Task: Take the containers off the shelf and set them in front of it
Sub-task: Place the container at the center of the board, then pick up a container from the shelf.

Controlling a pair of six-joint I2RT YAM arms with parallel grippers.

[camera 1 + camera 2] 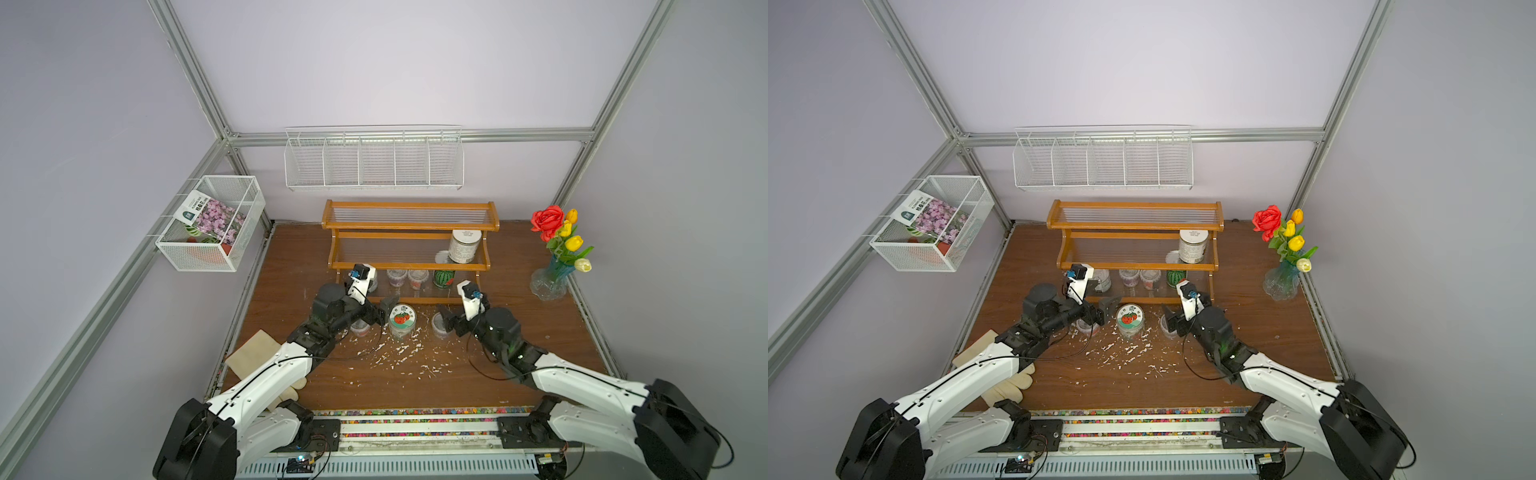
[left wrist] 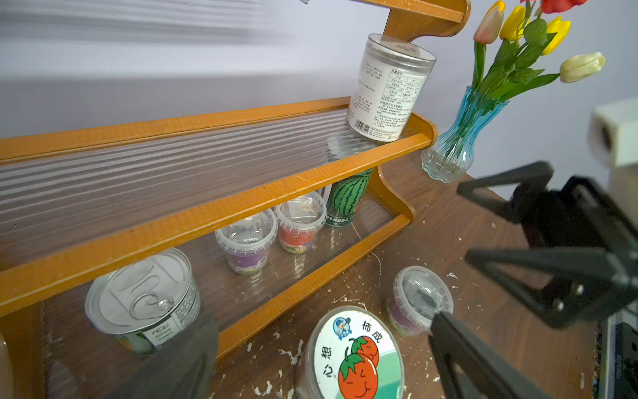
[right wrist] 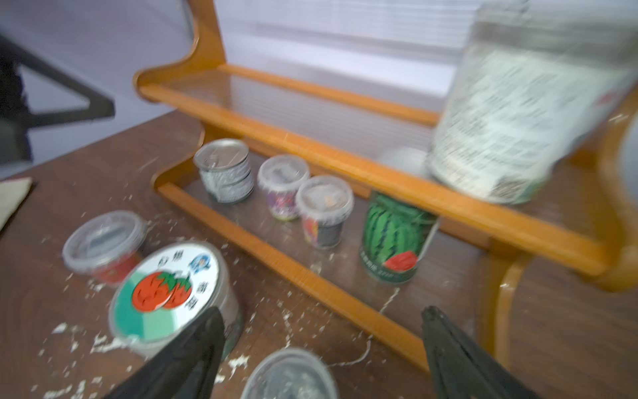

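The shelf (image 2: 214,214) is orange-brown wood with a smooth, faintly glossy varnish; its panels (image 2: 138,165) are clear ribbed plastic. The counter (image 1: 540,332) is dark, matt wood grain flecked with white flakes. The left can (image 2: 141,297) on the lowest tier has a shiny bare-metal lid, and the cups (image 2: 247,238) beside it are thin clear plastic. The near jar (image 2: 355,355) has a glossy printed lid. The vase (image 2: 452,145) at the right is ribbed blue-tinted glass; the far basket (image 1: 374,162) is white wire.
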